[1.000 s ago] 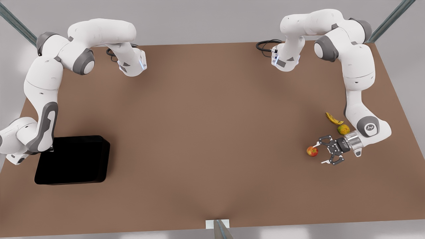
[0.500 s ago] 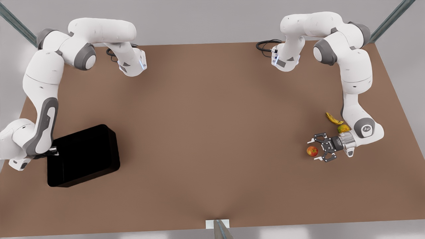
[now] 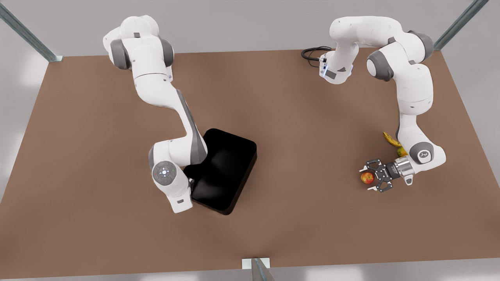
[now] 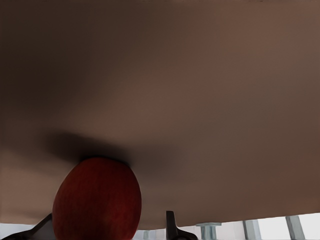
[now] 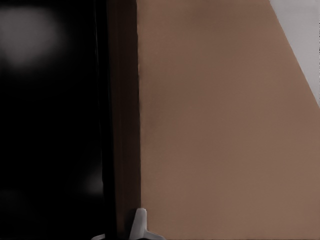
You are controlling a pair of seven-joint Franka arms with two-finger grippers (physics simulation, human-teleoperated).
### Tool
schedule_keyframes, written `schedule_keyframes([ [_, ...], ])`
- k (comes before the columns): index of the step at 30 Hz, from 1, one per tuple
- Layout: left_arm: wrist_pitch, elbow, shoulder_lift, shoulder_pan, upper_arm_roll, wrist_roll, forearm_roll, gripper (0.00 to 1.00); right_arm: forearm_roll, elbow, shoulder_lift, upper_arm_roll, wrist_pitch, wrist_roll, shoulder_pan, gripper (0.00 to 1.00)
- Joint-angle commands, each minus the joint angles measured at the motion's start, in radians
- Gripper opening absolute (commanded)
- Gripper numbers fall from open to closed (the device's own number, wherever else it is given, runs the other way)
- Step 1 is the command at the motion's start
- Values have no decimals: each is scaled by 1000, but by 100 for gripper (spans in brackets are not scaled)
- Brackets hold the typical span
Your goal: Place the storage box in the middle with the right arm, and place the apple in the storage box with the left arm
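The black storage box (image 3: 230, 160) lies askew near the table's middle. My right gripper (image 5: 120, 231) is shut on its near wall, one white fingertip (image 5: 139, 222) outside the wall; in the front view the white wrist (image 3: 172, 181) covers that grip. The box's dark interior (image 5: 50, 125) is beside the finger. The red apple (image 3: 366, 178) rests on the table at the front view's right. My left gripper (image 3: 366, 179) is open, with a finger on either side of the apple, apart from it. Up close, the apple (image 4: 97, 200) sits between the fingertips (image 4: 172, 227).
A yellow banana (image 3: 389, 139) and a green-and-orange fruit (image 3: 400, 151) lie just behind the left arm's wrist. The brown table (image 3: 312, 117) stretches between the box and the apple. A black cable (image 3: 310, 52) loops at the back edge.
The right arm has swung the storage box from the front view's left edge to the middle, turning it. The left gripper has slid forward until its fingers straddle the apple.
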Motion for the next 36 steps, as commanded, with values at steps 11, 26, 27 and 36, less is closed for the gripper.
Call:
schedule_keyframes([
  [11, -12, -60, 5, 0, -2, 38, -114, 100, 1, 26, 91, 109, 127, 72, 33, 100],
  [26, -22, -90, 3, 2, 14, 29, -192, 36, -180, 32, -392, 95, -513, 124, -263, 100],
  [27, -22, -90, 3, 2, 14, 29, -192, 31, -197, 34, -441, 95, -554, 124, -306, 100],
  [36, -25, -14, -26, 2, 29, -71, -180, 30, -286, -233, -704, 99, -577, 407, -372, 100],
])
